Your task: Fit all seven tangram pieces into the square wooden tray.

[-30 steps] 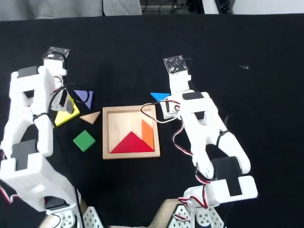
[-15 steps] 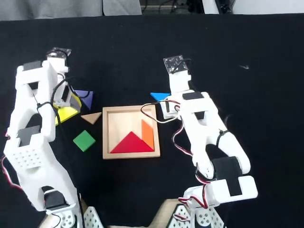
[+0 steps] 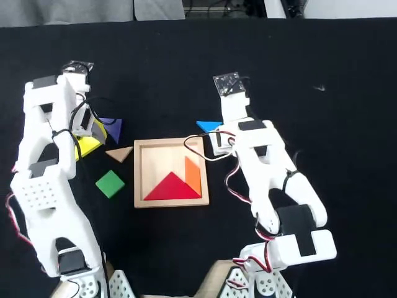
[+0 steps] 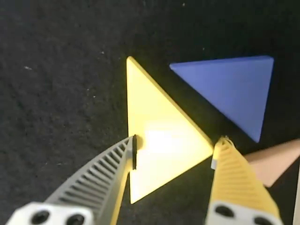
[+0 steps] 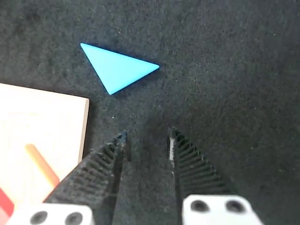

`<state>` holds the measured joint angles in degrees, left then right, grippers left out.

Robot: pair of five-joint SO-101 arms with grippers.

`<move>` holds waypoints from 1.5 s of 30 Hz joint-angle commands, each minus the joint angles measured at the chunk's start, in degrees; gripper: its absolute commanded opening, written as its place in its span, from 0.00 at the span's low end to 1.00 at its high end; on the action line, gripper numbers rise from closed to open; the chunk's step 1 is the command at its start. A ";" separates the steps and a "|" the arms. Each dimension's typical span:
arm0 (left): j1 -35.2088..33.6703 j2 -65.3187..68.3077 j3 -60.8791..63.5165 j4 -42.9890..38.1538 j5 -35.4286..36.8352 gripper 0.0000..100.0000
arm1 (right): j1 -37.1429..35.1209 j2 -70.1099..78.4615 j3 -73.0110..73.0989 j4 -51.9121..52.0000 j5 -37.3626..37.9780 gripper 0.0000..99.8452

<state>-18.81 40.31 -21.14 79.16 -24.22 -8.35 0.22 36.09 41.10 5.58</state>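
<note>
Toward the near edge of the table, about midway between its left and right edges, the square wooden tray lies flat on the black cover. A red triangle sits against the tray's near wall, and an orange piece stands against its right wall, touching the red one; the other part of the tray floor is bare wood.

Left of the tray, and apart from it, a green square lies on the cloth. Slightly farther off, a small tan triangle rests just beside the tray's far left corner.

Farther still on the left, the yellow triangle lies flat with the left pincer over it. The pincer is spread wide, one fingertip against one edge of the triangle and the other against the opposite corner, so it spans the piece across its width without gripping it. A purple triangle lies just beyond the yellow one, near it but with a thin strip of cloth between.

By the tray's far right corner, the right pincer hangs over bare cloth, parted by a narrow gap, with nothing between its fingers. Just past it, toward the far edge, lies a light blue triangle, untouched.
</note>
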 commanded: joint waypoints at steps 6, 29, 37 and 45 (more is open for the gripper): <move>-0.31 9.49 -13.49 8.62 -4.84 0.27 | 0.35 -3.03 -0.40 -0.88 0.44 0.14; 0.13 10.99 -15.96 11.34 -5.10 0.35 | 0.35 -3.03 -0.40 -0.88 0.44 0.14; -0.66 10.29 -15.96 15.12 -4.75 0.35 | 0.35 -3.03 -0.31 -0.88 0.44 0.14; -0.92 -0.09 -22.55 21.63 3.25 0.35 | 0.79 -3.65 -0.57 -0.44 0.09 0.14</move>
<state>-19.25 49.01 -40.13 99.21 -24.40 -8.35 0.22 36.09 41.10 5.58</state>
